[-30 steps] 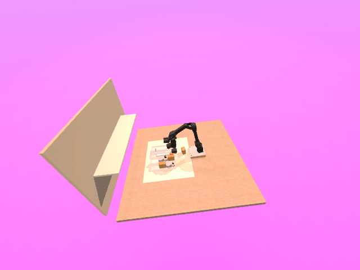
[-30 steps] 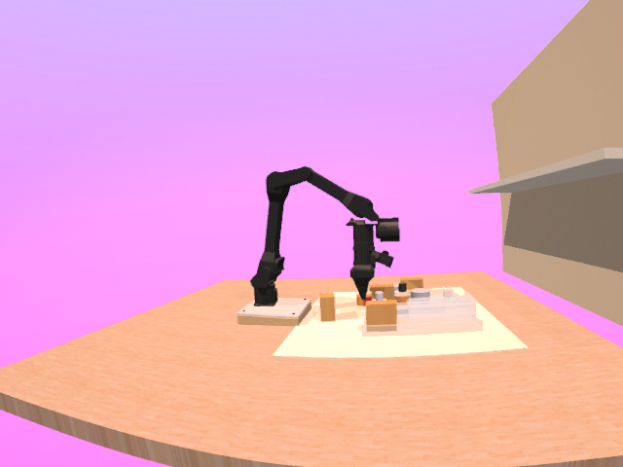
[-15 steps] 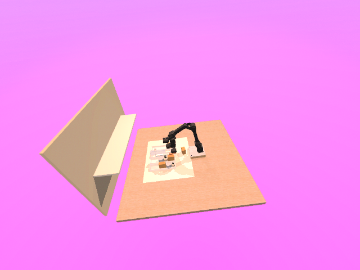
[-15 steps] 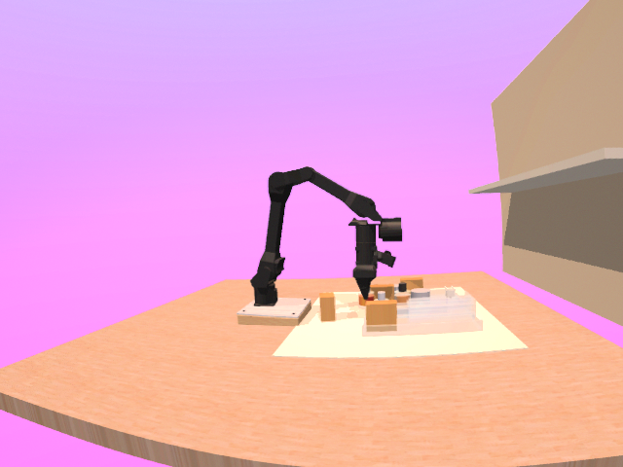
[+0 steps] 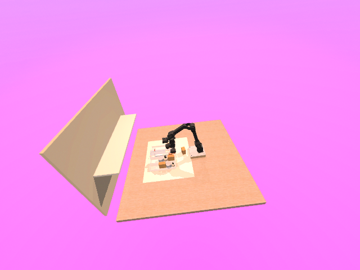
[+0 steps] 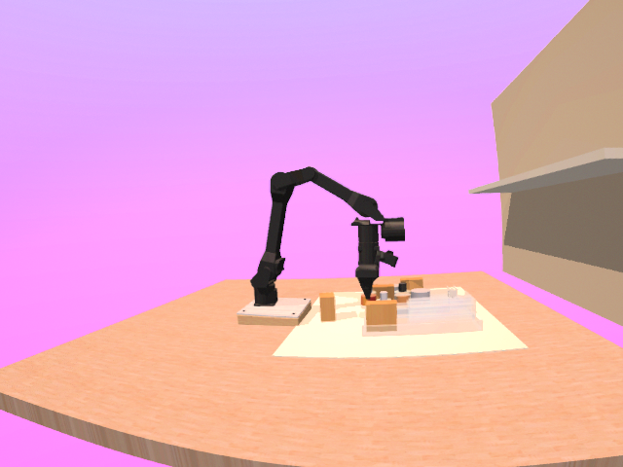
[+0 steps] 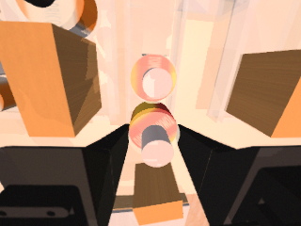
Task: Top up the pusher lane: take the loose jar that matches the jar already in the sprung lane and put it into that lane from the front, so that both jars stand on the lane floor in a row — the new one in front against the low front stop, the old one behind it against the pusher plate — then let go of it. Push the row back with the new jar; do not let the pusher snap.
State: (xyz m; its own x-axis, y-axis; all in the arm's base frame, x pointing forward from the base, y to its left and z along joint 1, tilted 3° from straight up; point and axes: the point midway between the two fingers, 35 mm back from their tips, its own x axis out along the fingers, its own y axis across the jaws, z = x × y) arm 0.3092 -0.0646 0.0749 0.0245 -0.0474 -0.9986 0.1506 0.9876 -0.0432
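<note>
My gripper points down and is shut on a jar with a pink-red top, a yellow rim and a grey neck with a pale cap. The held jar is upright or nearly so, in front of a matching jar that stands in the pusher lane. In the wrist view the two jars nearly meet; I cannot tell if they touch. The held jar looks higher than the lane jar. The low front stop and the held jar's base are hidden. The pusher plate is not clearly visible behind the lane jar.
An orange-brown block stands on one side of the lane front, another on the other. A third block stands toward the arm base. A neighbouring jar with a black cap stands beyond the lane.
</note>
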